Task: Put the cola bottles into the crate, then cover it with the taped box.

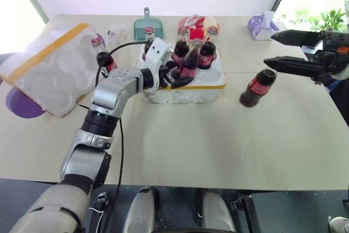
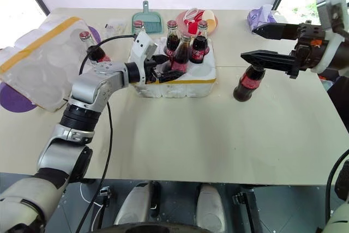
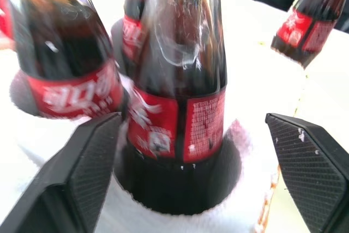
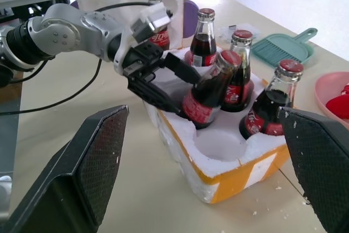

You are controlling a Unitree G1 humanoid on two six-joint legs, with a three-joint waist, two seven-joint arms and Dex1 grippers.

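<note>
1. In the crate mid-bench, a tilted cola bottle is flanked by the spread left gripper, apparently released into its well.
2. At 3 o'clock, another bottle awaits below the spread, empty right gripper.
3. The taped box lies at 9 o'clock.

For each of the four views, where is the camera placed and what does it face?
Head, both eyes: look down over the table at the crate; both arms show.
Left wrist: along the open left end effector at a cola bottle in a well.
Right wrist: along the open right end effector at the crate.
Shared: crate and bottles.
</note>
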